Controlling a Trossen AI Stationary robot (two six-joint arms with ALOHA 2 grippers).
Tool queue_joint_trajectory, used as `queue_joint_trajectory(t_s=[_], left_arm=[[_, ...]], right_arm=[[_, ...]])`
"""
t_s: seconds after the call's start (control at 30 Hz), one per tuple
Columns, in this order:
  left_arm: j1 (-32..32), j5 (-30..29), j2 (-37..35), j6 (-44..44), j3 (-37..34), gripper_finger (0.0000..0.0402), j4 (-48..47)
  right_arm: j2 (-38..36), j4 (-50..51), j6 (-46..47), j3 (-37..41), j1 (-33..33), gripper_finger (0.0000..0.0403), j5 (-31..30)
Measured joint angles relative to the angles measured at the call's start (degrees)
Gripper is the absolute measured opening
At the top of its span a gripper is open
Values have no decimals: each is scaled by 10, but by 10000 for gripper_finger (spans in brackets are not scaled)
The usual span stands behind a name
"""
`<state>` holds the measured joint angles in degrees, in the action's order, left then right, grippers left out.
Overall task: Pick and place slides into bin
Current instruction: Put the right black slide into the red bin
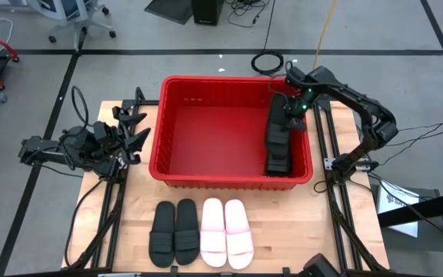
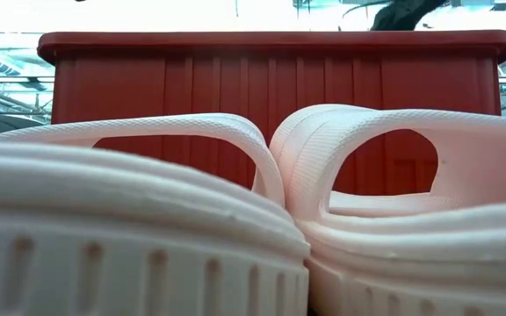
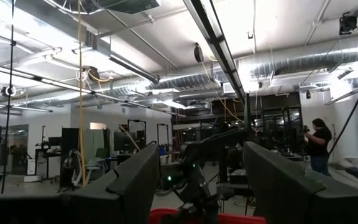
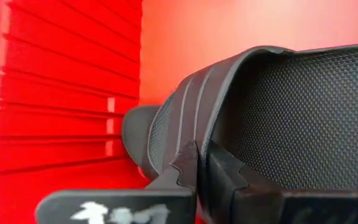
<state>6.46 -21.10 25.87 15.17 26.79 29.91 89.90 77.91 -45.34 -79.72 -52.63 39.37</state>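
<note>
The red bin point(image 1: 168, 165) stands at the table's middle. My right gripper point(image 1: 289, 115) reaches down inside it by its right wall and is shut on a black slide point(image 1: 277, 127). A second black slide point(image 1: 278, 163) lies in the bin just nearer the near wall. Two black slides point(image 1: 174, 231) and two white slides point(image 1: 225, 231) lie soles down, side by side, near the table's near edge. The white pair fills the low view point(image 2: 130, 202). My left gripper point(image 1: 133, 131) is open and empty, left of the bin. My right gripper pinches the black slide's ribbed strap at its edge point(image 4: 199, 134) between its two fingers point(image 4: 185, 165). The fingers come from above, slanting down from the bin's far right corner. The slide lies along the bin's right wall; whether it rests on the bin floor I cannot tell.
The bin's ribbed wall point(image 4: 61, 93) is close beside the held slide. The bin's left and middle floor point(image 1: 206, 131) is bare. Bare wood lies either side of the four slides. A person point(image 3: 319, 143) stands far off in the room.
</note>
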Motion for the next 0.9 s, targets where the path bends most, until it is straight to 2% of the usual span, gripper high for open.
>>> queue_joint_trajectory(t_s=[0.23,0.5,0.7,0.8,0.9], left_arm=[[0,0,0,2,0,241,2],[0,0,0,2,0,241,3],[0,0,0,8,0,241,3],[0,0,0,9,0,241,3],[0,0,0,9,0,241,3]], right_arm=[[-1,-63,-12,70,-3,2,5],[0,-102,-9,83,-2,2,-6],[0,-126,22,83,6,4,-60],[1,-140,31,83,10,18,-71],[0,-152,43,83,20,41,-110]])
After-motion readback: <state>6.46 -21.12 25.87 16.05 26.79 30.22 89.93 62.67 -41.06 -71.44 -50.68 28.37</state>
